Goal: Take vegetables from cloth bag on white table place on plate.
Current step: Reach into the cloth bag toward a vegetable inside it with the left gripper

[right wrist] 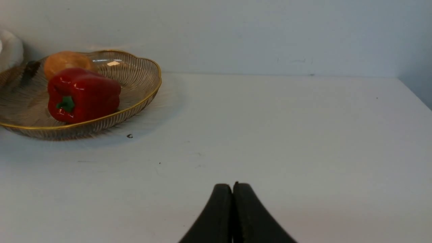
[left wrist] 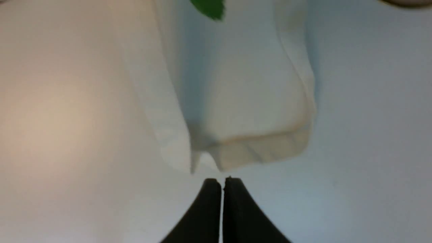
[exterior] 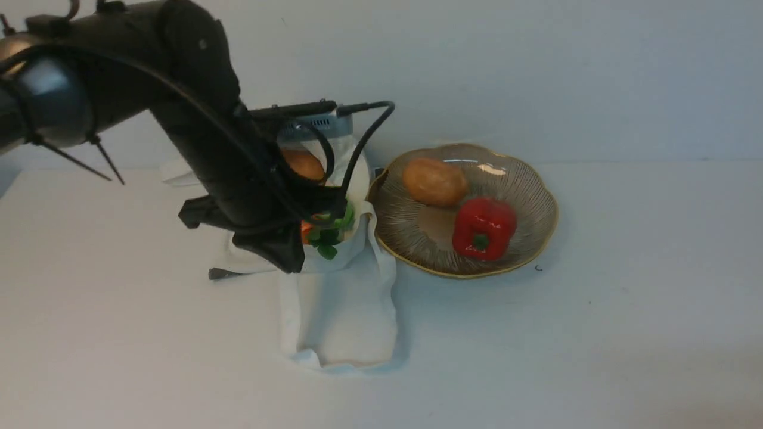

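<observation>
Right wrist view alone: right gripper (right wrist: 233, 185), fingertips together.

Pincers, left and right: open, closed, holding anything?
Left pincer: closed, holding nothing.
Right pincer: closed, holding nothing.

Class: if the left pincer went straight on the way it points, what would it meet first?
Most likely the cloth bag: its folded strap end lies just ahead of the shut left pincer. Depth is unclear, so it might touch the white table first.
</observation>
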You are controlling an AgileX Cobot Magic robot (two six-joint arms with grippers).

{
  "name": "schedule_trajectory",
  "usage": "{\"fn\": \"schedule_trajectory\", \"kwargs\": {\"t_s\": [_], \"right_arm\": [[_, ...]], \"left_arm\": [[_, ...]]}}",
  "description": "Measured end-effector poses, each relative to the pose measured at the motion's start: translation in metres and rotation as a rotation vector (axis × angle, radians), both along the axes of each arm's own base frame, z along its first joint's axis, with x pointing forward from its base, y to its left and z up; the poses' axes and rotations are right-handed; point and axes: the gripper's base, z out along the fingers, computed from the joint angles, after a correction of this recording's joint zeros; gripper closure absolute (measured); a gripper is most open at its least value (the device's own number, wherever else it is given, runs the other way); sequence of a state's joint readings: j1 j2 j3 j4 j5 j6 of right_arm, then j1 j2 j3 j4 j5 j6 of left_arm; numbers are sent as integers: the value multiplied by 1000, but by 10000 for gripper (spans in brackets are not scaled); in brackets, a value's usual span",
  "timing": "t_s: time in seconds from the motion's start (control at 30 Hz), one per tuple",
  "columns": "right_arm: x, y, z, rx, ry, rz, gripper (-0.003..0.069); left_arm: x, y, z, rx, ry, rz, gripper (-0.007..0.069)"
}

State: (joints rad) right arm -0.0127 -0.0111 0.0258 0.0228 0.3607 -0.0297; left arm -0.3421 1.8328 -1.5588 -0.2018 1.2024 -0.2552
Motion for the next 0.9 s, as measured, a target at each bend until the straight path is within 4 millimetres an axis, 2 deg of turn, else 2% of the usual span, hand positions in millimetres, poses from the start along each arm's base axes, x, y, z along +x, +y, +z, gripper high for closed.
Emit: {"fn": "schedule_trajectory", "kwargs": {"t_s": [0.03,0.17,0.33,0.5,0.63,0.67,0.7,0.77,0.8,0.83,0.9], "right_arm": [[0,0,0,0,0,0,674],[0,0,0,0,0,0,674],[0,0,0,0,0,0,674],[0,0,0,0,0,0,674],[0,0,0,0,0,0,674],[0,0,0,0,0,0,674],[0,0,0,0,0,0,674],[0,0,0,0,0,0,674],[0,0,0,0,0,0,674],[0,0,0,6,0,-1,674],[0,0,0,8,0,-1,674]], "left_arm": [[1,0,-1,8,-4,8,629],[30,-2,-18,28,-64,219,626],[47,-5,-38,4,-102,324,615],[59,-6,-44,-21,-182,405,574],[66,-6,-48,-26,-236,423,510],[69,-6,-51,-30,-254,426,454],[70,-6,-51,-30,-256,426,448],[72,-6,-55,-24,-262,438,371],[73,-6,-56,-22,-264,440,358],[75,-5,-61,-7,-267,449,306],[76,-4,-66,5,-261,465,277]]}}
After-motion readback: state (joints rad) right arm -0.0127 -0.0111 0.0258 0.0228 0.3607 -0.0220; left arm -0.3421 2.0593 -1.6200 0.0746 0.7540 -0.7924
